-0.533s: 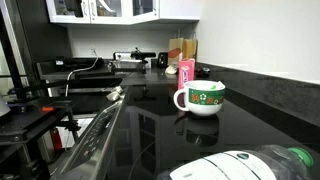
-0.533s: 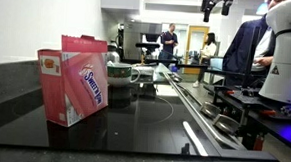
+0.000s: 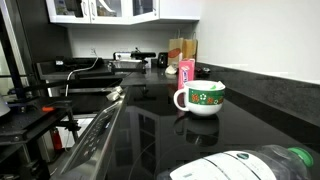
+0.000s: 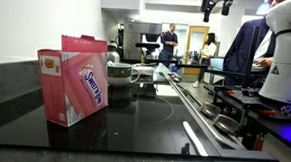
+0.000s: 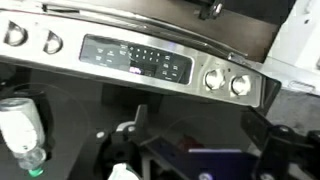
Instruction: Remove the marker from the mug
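The white mug with a green patterned band stands on the black counter in both exterior views; in the latter a pink box partly hides it. I cannot make out the green marker in any view. My gripper hangs high above the stove, far from the mug. In the wrist view the gripper has its jaws spread wide with nothing between them, over the stove's control panel. The mug is mostly hidden by the gripper in the wrist view.
A pink box stands at the counter's near end, and seen from the other side it stands behind the mug. A clear bottle with a green cap lies on the counter and also shows in the wrist view. The stove adjoins the counter.
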